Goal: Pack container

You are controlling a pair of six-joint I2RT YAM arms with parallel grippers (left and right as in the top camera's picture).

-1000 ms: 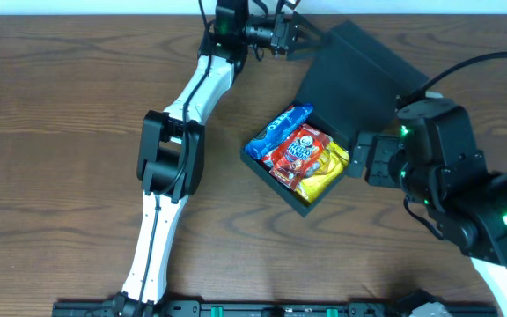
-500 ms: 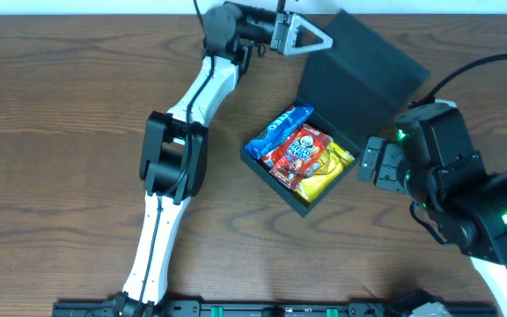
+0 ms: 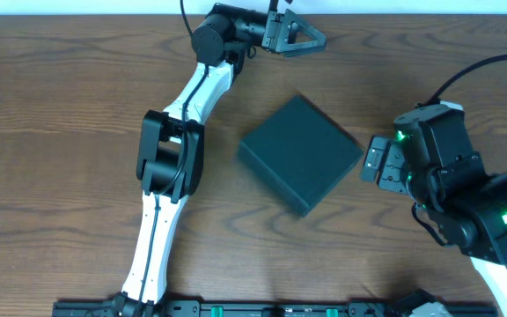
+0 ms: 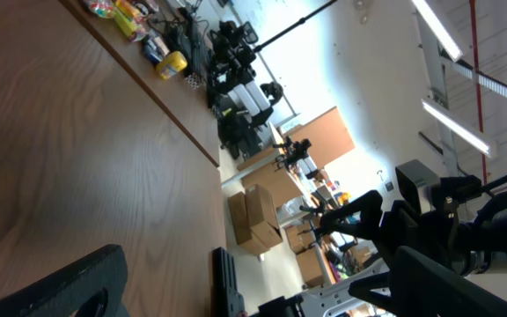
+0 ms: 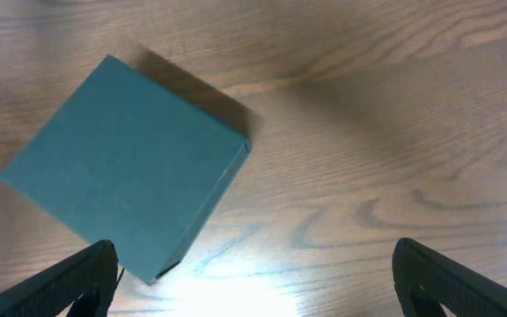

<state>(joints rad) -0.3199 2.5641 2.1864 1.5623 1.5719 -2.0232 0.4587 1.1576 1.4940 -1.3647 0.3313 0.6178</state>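
Note:
The container (image 3: 301, 154) is a dark green-black square box sitting in the middle of the wooden table with its flap lid shut, so its contents are hidden. It also shows in the right wrist view (image 5: 126, 167), upper left. My left gripper (image 3: 299, 35) is open and empty, held high near the table's far edge, above and apart from the container; its fingers frame the left wrist view (image 4: 253, 291). My right gripper (image 3: 372, 163) is open and empty just right of the container, with its fingertips at the lower corners of the right wrist view (image 5: 253, 282).
The brown wooden table (image 3: 60, 132) surrounds the container. The left wrist view looks sideways along the table to a workshop background with boxes and equipment. A black rail (image 3: 236, 308) runs along the table's front edge.
The container's lid has swung down from upright to shut, hiding the snack packets. My left gripper has stayed open near the far edge. The right arm has barely moved.

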